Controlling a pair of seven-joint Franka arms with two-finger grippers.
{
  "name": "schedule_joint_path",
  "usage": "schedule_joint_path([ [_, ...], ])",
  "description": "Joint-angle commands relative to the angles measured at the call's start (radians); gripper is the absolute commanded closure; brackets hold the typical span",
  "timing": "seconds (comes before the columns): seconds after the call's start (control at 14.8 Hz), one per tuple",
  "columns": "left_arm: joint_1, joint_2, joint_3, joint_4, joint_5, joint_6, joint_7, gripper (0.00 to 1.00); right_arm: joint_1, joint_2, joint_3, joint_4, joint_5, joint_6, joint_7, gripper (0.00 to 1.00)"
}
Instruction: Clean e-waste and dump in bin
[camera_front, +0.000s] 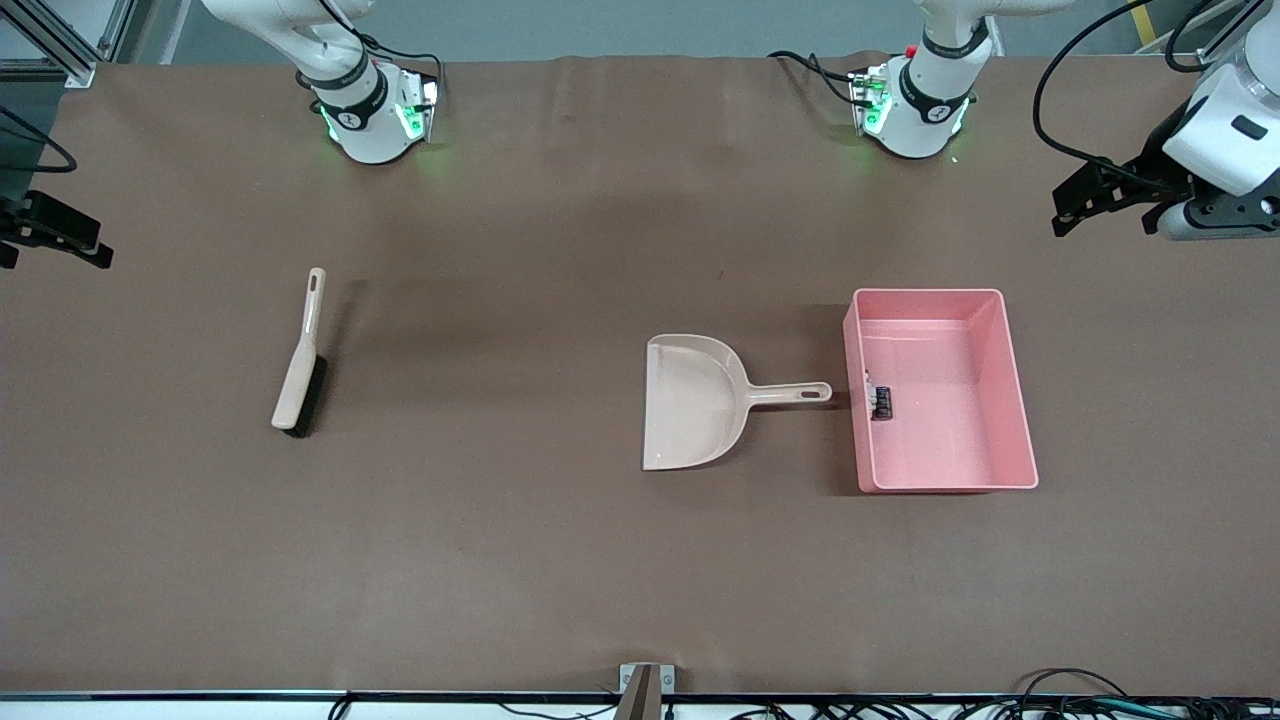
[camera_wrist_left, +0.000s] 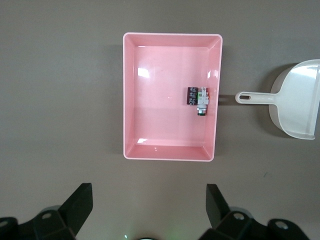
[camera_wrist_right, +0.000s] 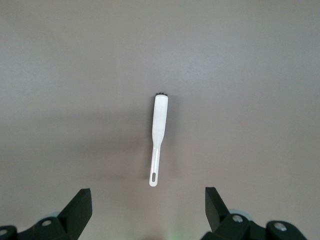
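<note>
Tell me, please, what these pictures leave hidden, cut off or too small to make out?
- Right pincer: front view, cut off by the picture's edge.
- Brush bristles: right wrist view, hidden under its own back.
- E-waste in the bin: front view, too small to tell its two pieces apart.
- Dustpan: left wrist view, cut off by the edge.

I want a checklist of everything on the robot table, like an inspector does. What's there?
Surface: brown table, flat.
Job's things: e-waste, two tiny pieces, lies in the pink bin against the wall nearest the dustpan.
Clutter: the dustpan is empty, beside the bin; brush lies toward the right arm's end.
Grippers: left gripper open, empty, up over the table by the bin; right gripper open, empty, up over the table by the brush.
Cables: black cables along the table's edge nearest the front camera.
Surroundings: a metal frame and a strip of floor beyond the table.
</note>
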Motion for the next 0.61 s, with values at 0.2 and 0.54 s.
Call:
schedule_joint_path([
  [0.2,-0.013,-0.017,0.01,-0.007,-0.01,-0.007,0.005,0.0,-0.006,-0.013,0.003,-0.021,0.018,0.009,0.013,0.0],
  [0.54,-0.013,-0.018,0.01,0.007,-0.007,-0.012,0.031,0.0,-0.006,-0.013,0.003,-0.021,0.018,0.009,0.013,0.0],
])
